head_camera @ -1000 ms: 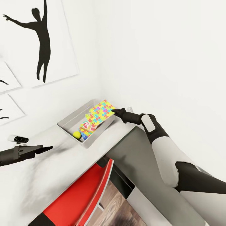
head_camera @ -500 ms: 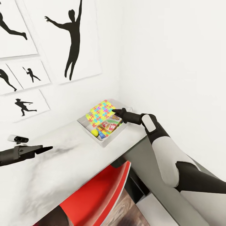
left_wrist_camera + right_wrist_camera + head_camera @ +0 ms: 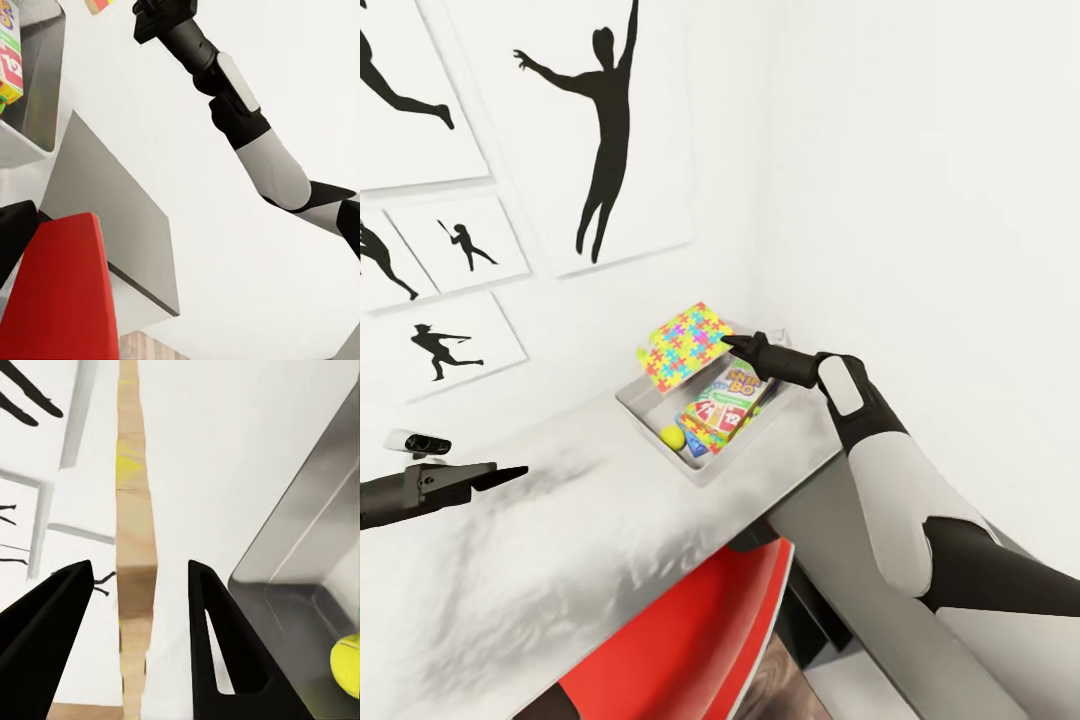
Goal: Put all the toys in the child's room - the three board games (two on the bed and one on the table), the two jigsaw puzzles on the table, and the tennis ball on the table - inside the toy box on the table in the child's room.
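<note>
Your jigsaw puzzle (image 3: 682, 346) hangs tilted above the toy box (image 3: 650, 412), over its wall-side end. In the box the "Skip-Bo" game (image 3: 732, 396) reads clearly, the tennis ball (image 3: 672, 437) just beside it. Your right gripper (image 3: 728, 343) meets the puzzle's edge; the wrist view shows its jaws parted, the board's edge (image 3: 135, 547) between, untouched. Left gripper (image 3: 510, 472) looks wide open, away from the box.
</note>
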